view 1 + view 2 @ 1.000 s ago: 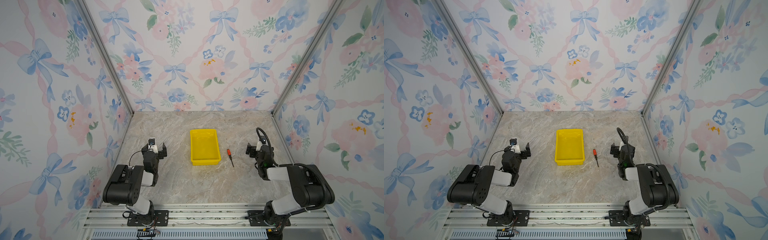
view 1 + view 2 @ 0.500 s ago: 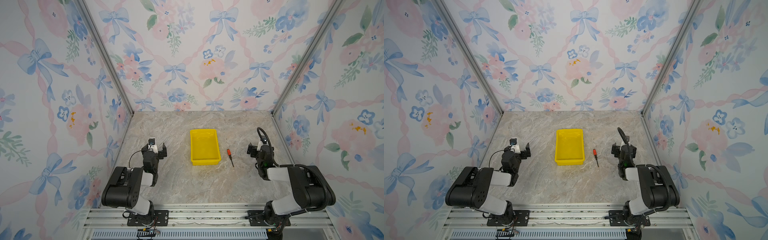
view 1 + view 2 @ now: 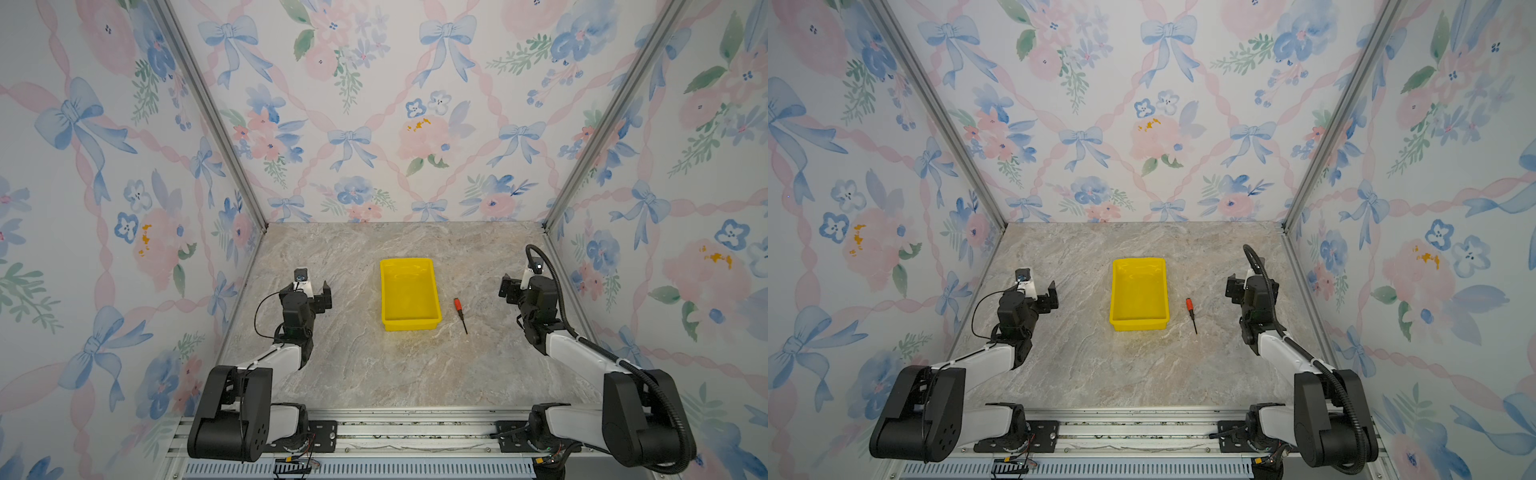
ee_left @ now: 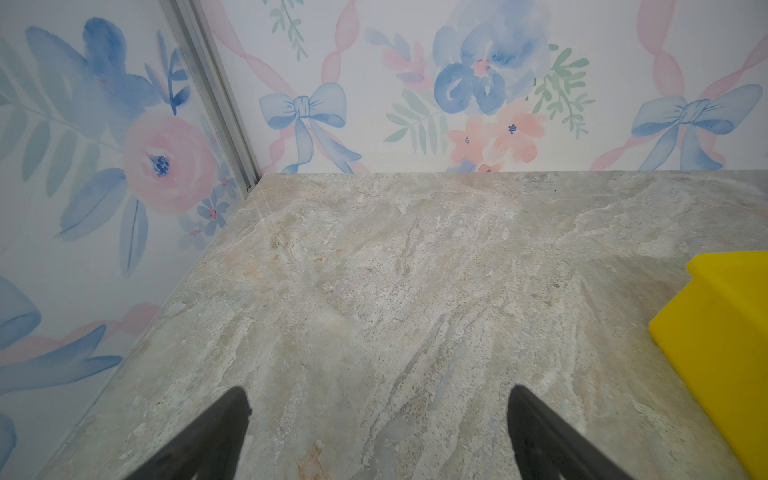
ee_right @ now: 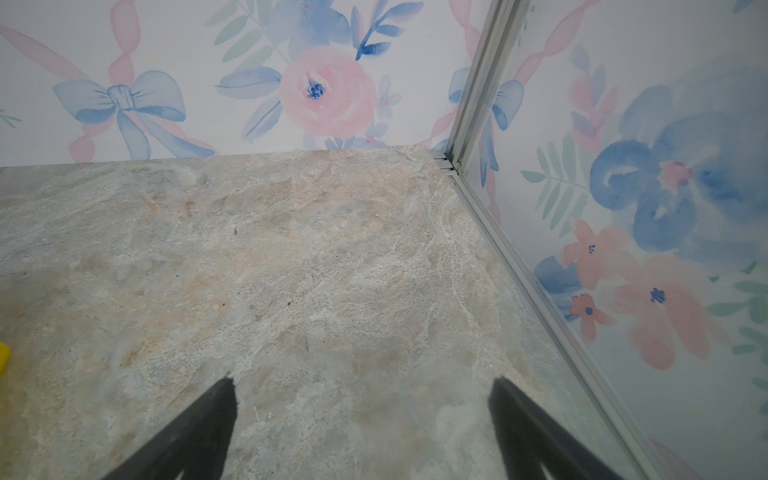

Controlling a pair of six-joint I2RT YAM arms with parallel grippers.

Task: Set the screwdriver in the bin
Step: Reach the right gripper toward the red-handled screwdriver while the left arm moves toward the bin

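The screwdriver lies flat on the marble table just right of the bin, orange-red handle toward the back wall, thin shaft toward the front. The bin is a yellow tray in the middle of the table with nothing in it. A corner of the bin shows in the left wrist view, and a sliver of the bin in the right wrist view. My left gripper hovers open left of the bin. My right gripper stands open right of the screwdriver, holding nothing.
Flowered walls close in the table on the left, back and right, with metal corner posts. The right gripper is near the right wall. An aluminium rail runs along the front edge under both arm bases.
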